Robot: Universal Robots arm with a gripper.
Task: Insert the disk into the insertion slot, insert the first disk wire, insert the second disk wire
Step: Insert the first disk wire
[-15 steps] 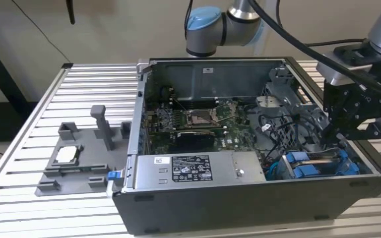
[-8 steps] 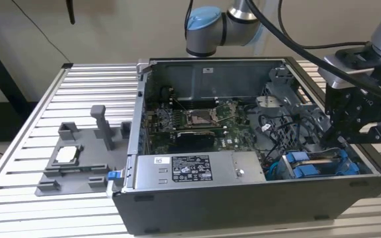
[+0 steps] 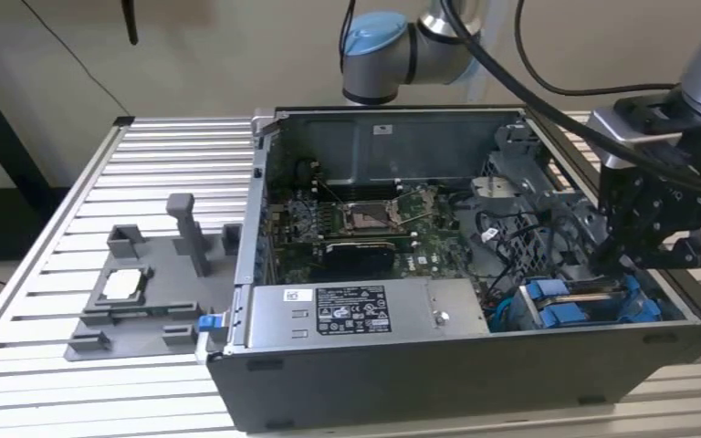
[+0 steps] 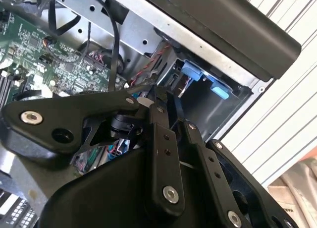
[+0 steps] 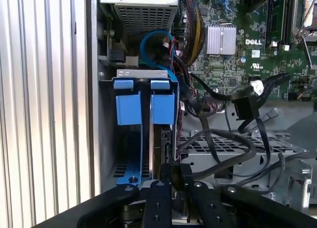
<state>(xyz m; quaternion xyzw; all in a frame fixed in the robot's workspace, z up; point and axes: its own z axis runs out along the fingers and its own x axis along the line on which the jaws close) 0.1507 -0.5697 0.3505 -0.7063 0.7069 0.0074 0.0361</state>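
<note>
As the exterior view has it, a slatted metal table carries an open computer case, its side off and its insides facing up. Behind the case stands the arm, which bends over to the exterior view's right. Along the case's near wall lies a grey power box with a printed label, and beyond it sits the green main board. A grey holder rests on the table well apart from the case, on the exterior view's left.

The gripper hangs over the near corner of the case on the exterior view's right, just above the drive bay. In the first wrist view the gripper has its fingers drawn narrow, almost together, right at the near end of the disk; I cannot tell whether they pinch it or only press on it. The disk stands on edge in its slot, beside the case's side wall. Two blue tabs sit side by side at the far end of the bay. Black cables loop loose just beside the disk, between it and the main board.
</note>
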